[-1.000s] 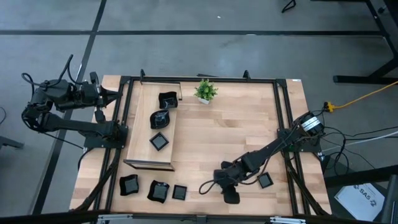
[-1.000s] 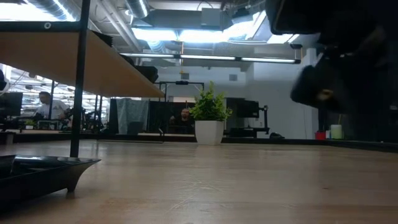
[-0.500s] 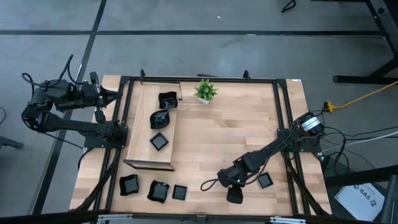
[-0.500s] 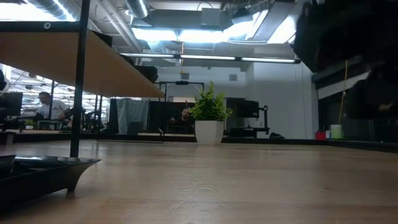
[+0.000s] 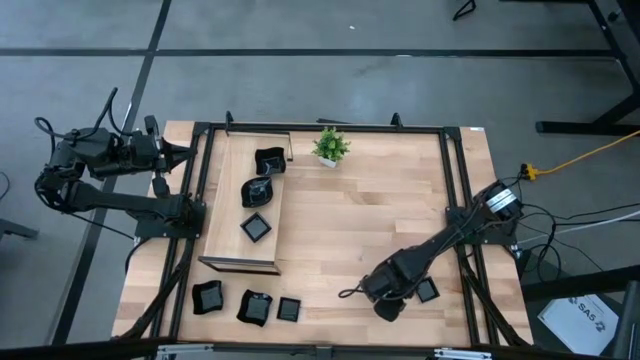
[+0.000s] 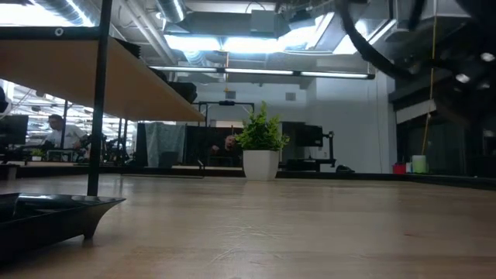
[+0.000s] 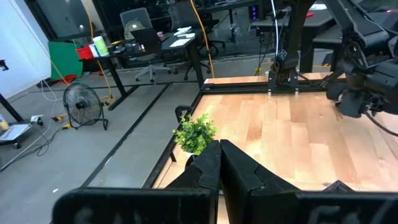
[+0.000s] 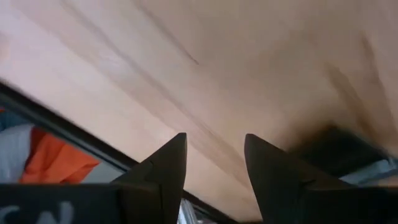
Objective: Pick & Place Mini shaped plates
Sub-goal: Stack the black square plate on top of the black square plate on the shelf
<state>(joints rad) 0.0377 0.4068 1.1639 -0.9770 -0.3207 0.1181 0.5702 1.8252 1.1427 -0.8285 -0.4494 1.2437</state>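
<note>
Several glossy black mini shaped plates show in the high view. Three lie on the raised wooden shelf (image 5: 228, 205), among them a square one (image 5: 256, 228). Three more rest on the table by its near edge (image 5: 254, 306). A single square plate (image 5: 427, 291) lies at the near right. My right gripper (image 5: 388, 309) stands open just left of that plate, tipped down over bare wood (image 8: 214, 146), nothing between its fingers. A dark shape (image 8: 336, 148) shows at the side of the right wrist view. My left gripper (image 7: 218, 163) is shut and empty, held high over the table's left edge.
A small green potted plant (image 5: 329, 146) stands at the far middle of the table. A black frame (image 5: 455, 200) runs round the table. The shelf's post (image 6: 97, 97) and one plate (image 6: 46, 214) show in the low view. Bare wood lies in the middle (image 5: 370, 215).
My right gripper has gone along the near edge toward the table's right edge, closer to the single square plate, rolling at the wrist and tipping farther down. Its fingers have stayed open. The plates have not moved.
</note>
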